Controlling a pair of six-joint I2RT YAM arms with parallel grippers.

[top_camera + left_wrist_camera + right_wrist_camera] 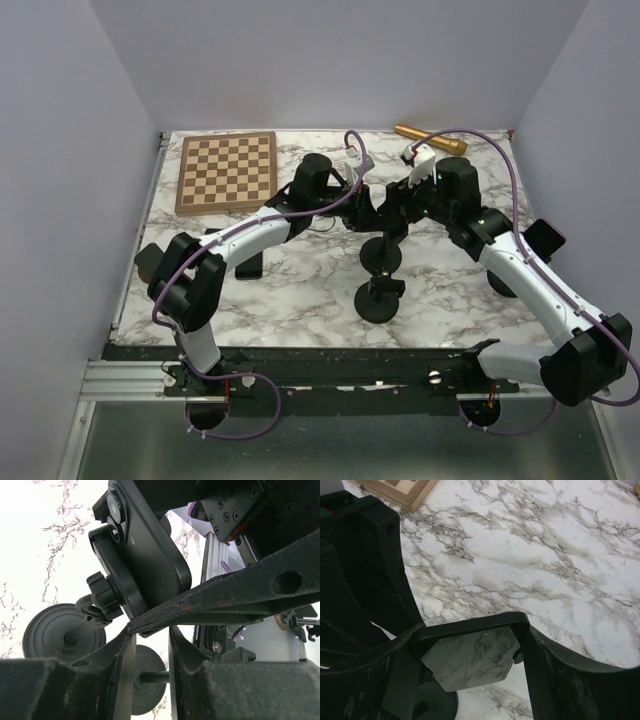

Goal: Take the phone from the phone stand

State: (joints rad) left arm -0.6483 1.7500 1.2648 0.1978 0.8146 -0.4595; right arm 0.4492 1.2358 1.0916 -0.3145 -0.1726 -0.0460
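Note:
A black phone (145, 545) sits in the clamp of a black phone stand (105, 590) with a round base (381, 258) at the table's middle. My right gripper (470, 635) holds the phone across its width, and its glossy screen (470, 660) reflects the marble. In the top view the right gripper (402, 205) meets the phone (386, 208) from the right. My left gripper (152, 635) is just under the phone's lower corner, fingers (120, 675) a little apart with nothing seen between them. In the top view it (362, 203) is left of the phone.
A second black stand (380, 300) stands in front of the first. A chessboard (227, 172) lies at the back left and a golden cylinder (430, 138) at the back right. A dark object (545, 238) sits by the right arm.

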